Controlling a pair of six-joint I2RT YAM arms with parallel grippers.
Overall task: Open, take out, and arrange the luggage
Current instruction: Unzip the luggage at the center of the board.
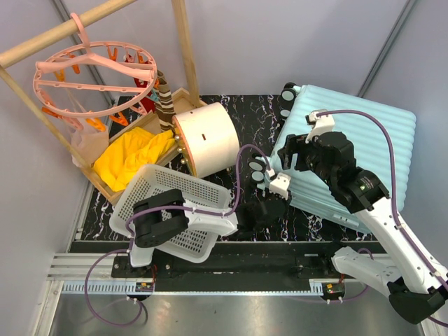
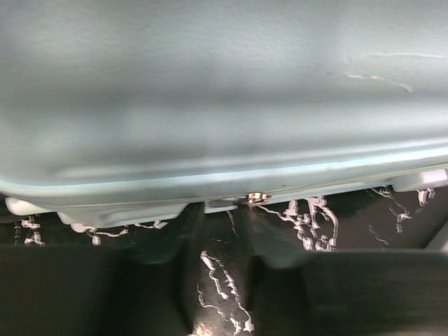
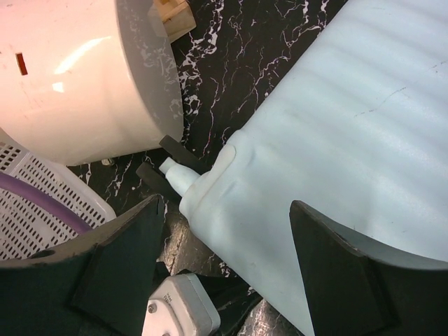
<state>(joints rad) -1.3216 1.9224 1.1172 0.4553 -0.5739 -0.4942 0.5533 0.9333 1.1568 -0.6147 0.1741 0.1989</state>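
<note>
At the near edge of a black marbled table (image 1: 238, 112), two robot arms are bolted side by side. Just beyond the left arm's base sits a tilted white perforated basket (image 1: 168, 185), and that arm stretches across it to the right. The left gripper (image 1: 264, 208) hovers low over the table, right against the near-left edge of the luggage (image 1: 364, 133). Its own camera shows only the pale shell and seam filling the upper view, with blurred dark fingers (image 2: 91, 294) below, so I cannot tell whether they are pinching anything or apart.

The luggage, a large pale mint-blue suitcase, lies flat and closed on the right half of the table. Its ribbed shell faces up and its black-and-white wheels (image 1: 288, 91) point left. The right arm reaches in from the near right, and the right gripper (image 1: 285, 152) hovers over the suitcase's left edge. Its fingers (image 3: 119, 259) are spread wide on either side of a rounded corner and grip nothing.

Left of the suitcase, past the basket, a cream drum-shaped box (image 1: 206, 140) lies on its side. Farther left, a wooden crate (image 1: 105, 185) holds a yellow cloth (image 1: 133, 157). Farthest back, a round pink peg hanger (image 1: 91, 70) hangs from a wooden rail (image 1: 70, 24).
</note>
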